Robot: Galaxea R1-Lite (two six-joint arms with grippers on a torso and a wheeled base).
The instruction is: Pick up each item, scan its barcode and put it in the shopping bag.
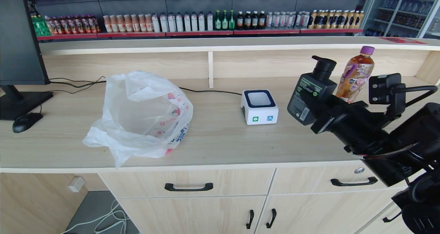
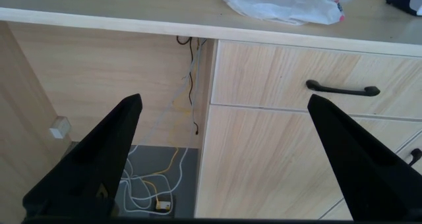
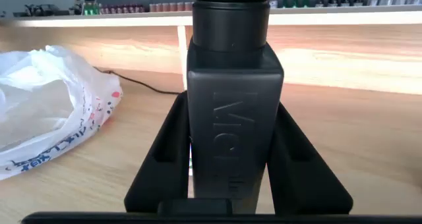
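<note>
Pump bottle [image 1: 309, 93] clamped in right claw [image 3: 232, 178] near scanner [image 1: 259, 106], unbagged; bag [image 1: 144, 113] apparently empty, tea bottle [image 1: 354, 74] untouched on surface [image 1: 220, 141]; left claw [image 2: 224, 158] apart.

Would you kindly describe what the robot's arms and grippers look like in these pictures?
The left gripper and right gripper have matte black, wedge-shaped fingers. The right arm is black and bulky, carrying a boxy black camera on a thin curved bracket.

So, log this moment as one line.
right gripper: shut on pump bottle | left gripper: open, facing drawers | bag: open | drink bottle: on counter
</note>
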